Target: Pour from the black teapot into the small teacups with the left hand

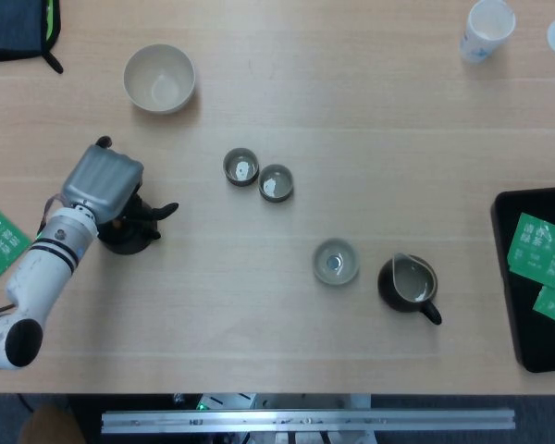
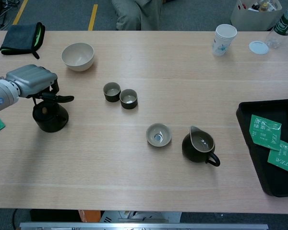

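Item: black teapot (image 2: 50, 118), standing on the table (image 1: 287, 102) at about nine o'clock from the pair of small teacups (image 1: 258, 175), well apart from them, upright as far as the chest view shows. Item: left hand (image 2: 31, 81), set over the top of the teapot, fingers (image 2: 62, 98) curled down around its upper part with one dark fingertip jutting toward three o'clock; whether the grip is firm or only touching cannot be told from either view. Right hand: not visible in either view. Item: small teacups, two, touching side by side, each showing a pale glint inside; fill level unclear. Other stock: a wider pale cup (image 1: 336, 261) just beside a dark pitcher (image 1: 409, 283) at five o'clock of the teacups; a cream bowl (image 1: 159, 79) at eleven o'clock; a paper cup (image 1: 487, 28) at the far edge; a black tray (image 1: 516, 277) with green tea packets (image 1: 539, 245) at three o'clock. Handling note, as judgement: the step in hand is securing the teapot. It calls for a settled hold before any lift, a level carry toward three o'clock, and a slow tilt with the spout directly above one small rim, since the cups are narrow and touching, so spill between them is likely.
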You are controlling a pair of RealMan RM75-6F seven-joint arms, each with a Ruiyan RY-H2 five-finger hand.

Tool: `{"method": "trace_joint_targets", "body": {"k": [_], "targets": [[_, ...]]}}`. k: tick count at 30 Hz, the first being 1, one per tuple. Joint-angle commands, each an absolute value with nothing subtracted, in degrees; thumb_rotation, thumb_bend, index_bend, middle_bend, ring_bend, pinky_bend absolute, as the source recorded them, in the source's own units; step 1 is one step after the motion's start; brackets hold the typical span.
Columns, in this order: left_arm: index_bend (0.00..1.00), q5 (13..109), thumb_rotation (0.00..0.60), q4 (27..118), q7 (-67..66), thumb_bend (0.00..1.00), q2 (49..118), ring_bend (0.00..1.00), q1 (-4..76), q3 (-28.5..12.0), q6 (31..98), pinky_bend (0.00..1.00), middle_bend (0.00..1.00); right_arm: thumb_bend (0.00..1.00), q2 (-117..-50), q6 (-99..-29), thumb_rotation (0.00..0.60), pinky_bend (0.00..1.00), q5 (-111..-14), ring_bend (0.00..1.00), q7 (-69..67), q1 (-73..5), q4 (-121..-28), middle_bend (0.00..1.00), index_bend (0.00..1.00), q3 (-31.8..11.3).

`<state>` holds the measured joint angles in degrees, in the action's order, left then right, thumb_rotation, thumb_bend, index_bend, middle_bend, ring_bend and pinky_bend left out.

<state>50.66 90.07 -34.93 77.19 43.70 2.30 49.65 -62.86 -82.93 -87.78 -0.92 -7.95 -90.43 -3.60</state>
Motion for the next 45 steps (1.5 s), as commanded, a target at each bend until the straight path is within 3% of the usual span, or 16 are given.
{"method": "trace_joint_targets", "body": {"k": [1,13,43,45], "targets": [[0.81,50.73,0.000,90.13,-34.68,0.13,77.05,0.76,43.66,2.26,49.77,0.18,0.99,0.15,-62.86,-82.98,0.600,0.11,-87.75,0.13,-0.89,-7.92,-90.48,0.27,0.26,-3.61],[0.86,52.09,0.000,89.48,-31.56,0.13,76.73,0.82,42.50,1.27,51.51,0.18,1.00,0.15,-63.03,-82.86,0.600,0.11,-87.60,0.13,-0.43,-7.96,-90.80,0.27,0.26,-3.69],[0.96,50.29,0.000,87.54,-21.24,0.13,77.45,0.92,38.66,-5.45,56.04,0.19,1.00,0.15,-62.71,-83.05,0.600,0.11,-87.65,0.13,0.53,-7.87,-92.04,0.27,0.26,-3.72],[0.96,50.16,0.022,87.61,-21.22,0.13,77.52,0.92,38.42,-5.80,56.71,0.19,1.00,0.15,-62.67,-83.16,0.600,0.11,-87.72,0.13,0.58,-7.80,-92.13,0.27,0.26,-3.68]]}}
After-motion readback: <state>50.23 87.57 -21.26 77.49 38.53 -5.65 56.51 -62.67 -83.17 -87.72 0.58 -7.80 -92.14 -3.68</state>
